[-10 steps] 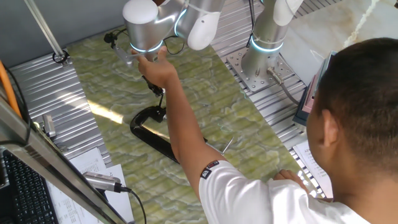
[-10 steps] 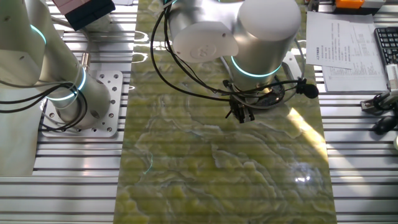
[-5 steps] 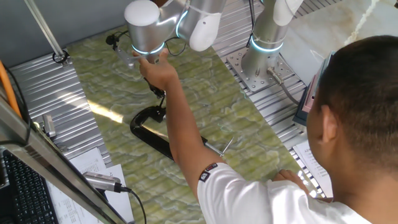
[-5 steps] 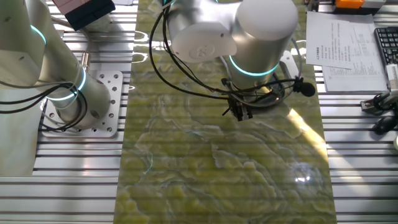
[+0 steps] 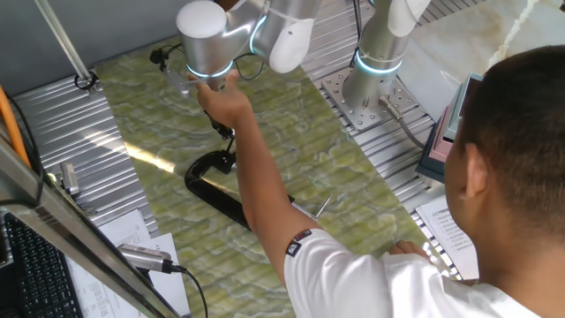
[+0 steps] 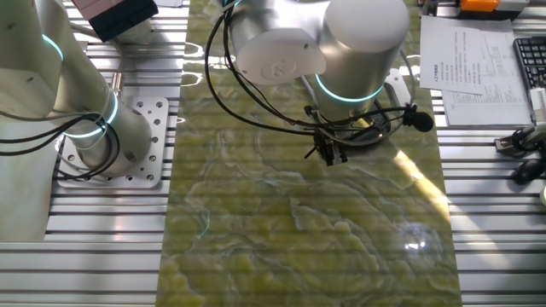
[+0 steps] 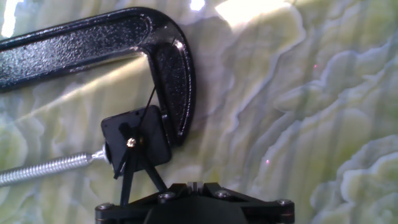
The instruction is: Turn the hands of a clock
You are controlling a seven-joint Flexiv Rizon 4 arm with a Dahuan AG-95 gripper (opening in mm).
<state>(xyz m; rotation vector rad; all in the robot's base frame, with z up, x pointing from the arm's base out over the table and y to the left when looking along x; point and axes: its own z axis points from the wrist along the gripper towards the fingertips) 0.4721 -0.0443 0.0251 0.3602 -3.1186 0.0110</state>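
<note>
The clock (image 7: pixel 137 142) is a small black square with a gold hub and thin black hands, held in the jaw of a black C-clamp (image 7: pixel 93 43) lying on the green mat. One hand points up, two point down toward me. My gripper (image 7: pixel 194 185) is shut and empty, just below and right of the clock, not touching it. In one fixed view a person's hand grips my gripper (image 5: pixel 221 122) above the clamp (image 5: pixel 212 187). In the other fixed view my gripper (image 6: pixel 328 154) hangs over the mat and the clamp is hidden behind the arm.
A person's arm (image 5: pixel 256 185) reaches across the mat from the front right. A second robot base (image 5: pixel 375 75) stands at the far right on the slatted metal table. The clamp's screw (image 7: pixel 43 169) sticks out to the left. Papers and a keyboard (image 6: pixel 529 51) lie beside the mat.
My gripper has barely moved, still held by the person's hand. The clamp and clock have not moved.
</note>
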